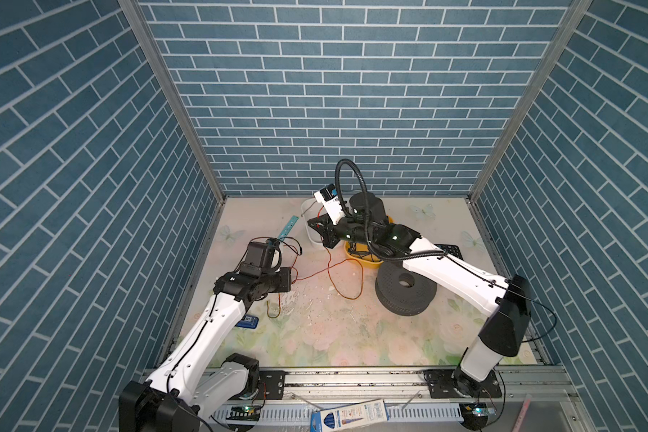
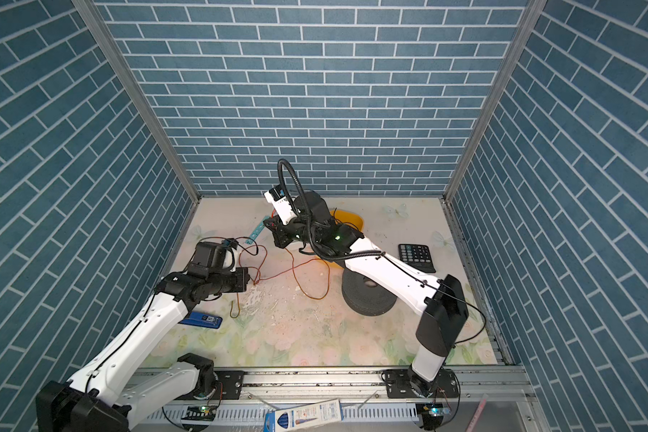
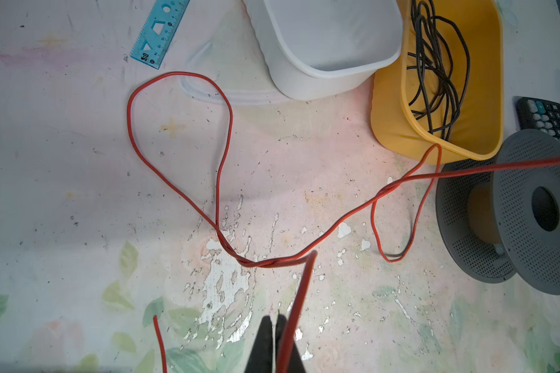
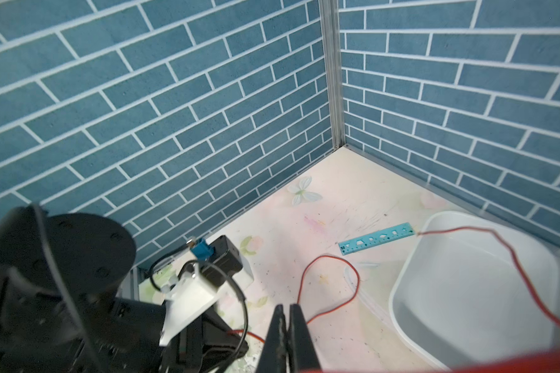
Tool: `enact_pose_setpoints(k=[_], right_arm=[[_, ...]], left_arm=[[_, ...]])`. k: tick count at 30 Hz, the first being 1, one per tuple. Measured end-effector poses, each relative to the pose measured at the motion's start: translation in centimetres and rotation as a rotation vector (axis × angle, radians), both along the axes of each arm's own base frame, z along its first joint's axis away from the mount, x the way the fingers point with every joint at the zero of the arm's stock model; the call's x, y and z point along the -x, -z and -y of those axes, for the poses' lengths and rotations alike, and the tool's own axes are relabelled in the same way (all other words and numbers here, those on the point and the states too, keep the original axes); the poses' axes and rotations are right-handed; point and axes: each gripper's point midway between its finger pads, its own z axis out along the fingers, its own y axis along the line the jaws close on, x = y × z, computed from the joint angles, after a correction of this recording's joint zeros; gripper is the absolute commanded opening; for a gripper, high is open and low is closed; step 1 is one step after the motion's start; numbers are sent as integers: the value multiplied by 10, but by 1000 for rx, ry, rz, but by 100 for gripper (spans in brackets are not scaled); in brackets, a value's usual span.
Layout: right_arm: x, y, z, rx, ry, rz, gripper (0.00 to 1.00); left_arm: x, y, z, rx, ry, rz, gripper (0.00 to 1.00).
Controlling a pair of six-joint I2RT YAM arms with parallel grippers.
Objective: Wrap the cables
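Observation:
The cable [image 3: 231,116] is a thin orange-red wire lying in loose, partly twisted loops across the floral table [image 3: 78,193]. My left gripper [image 3: 274,323] is low at the left of the table, shut, and a strand of the cable rises from the table into its jaws. My right gripper [image 4: 285,310] is shut above the white tub's near side [image 1: 313,226]. A blurred strand runs up close to the base of its fingers, and the cable's free end [image 4: 419,234] sticks out in the air over the tub. In both top views cable loops hang between the two grippers.
A white tub [image 3: 320,74] and a yellow tub [image 3: 485,64] with a black wire tangle [image 3: 440,64] stand at the back. A grey perforated spool [image 1: 404,288] and a calculator [image 2: 416,256] are on the right. A blue ruler [image 3: 159,35] and a blue stapler [image 2: 203,319] lie on the left.

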Motion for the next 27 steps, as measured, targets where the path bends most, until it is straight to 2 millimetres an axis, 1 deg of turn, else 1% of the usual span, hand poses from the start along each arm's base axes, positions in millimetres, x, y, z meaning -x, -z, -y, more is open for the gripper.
enact_pose_setpoints(k=[5, 8, 10, 13, 15, 17, 20, 21, 22, 26, 27], right_arm=[[27, -10, 35, 84, 17, 98, 0], [42, -23, 65, 85, 40, 158, 0], [51, -37, 87, 64, 63, 199, 0], [60, -48, 112, 37, 97, 230, 0], [62, -47, 123, 40, 121, 235, 0], [62, -38, 130, 62, 144, 230, 0], [62, -9, 134, 123, 149, 191, 0], [63, 1, 134, 144, 144, 172, 2], [63, 12, 132, 166, 135, 145, 6], [63, 45, 116, 214, 93, 53, 12], [64, 57, 110, 227, 75, 19, 14]], left_arm=[[-1, 2, 0, 1, -6, -10, 7], [-3, 3, 1, 4, -12, -17, 7], [-5, 3, 2, 5, -13, -20, 8], [-8, 1, 3, 6, -15, -18, 8], [-10, -1, 3, 7, -14, -13, 8], [-11, -3, 3, 7, -16, -6, 8], [-13, -7, 3, 2, -16, 3, 8], [-14, -8, 2, -3, -13, 4, 8], [-15, -9, 2, -9, -10, 7, 8], [-17, -11, -1, -45, -2, 7, 9], [-17, -12, -2, -52, -2, 8, 9]])
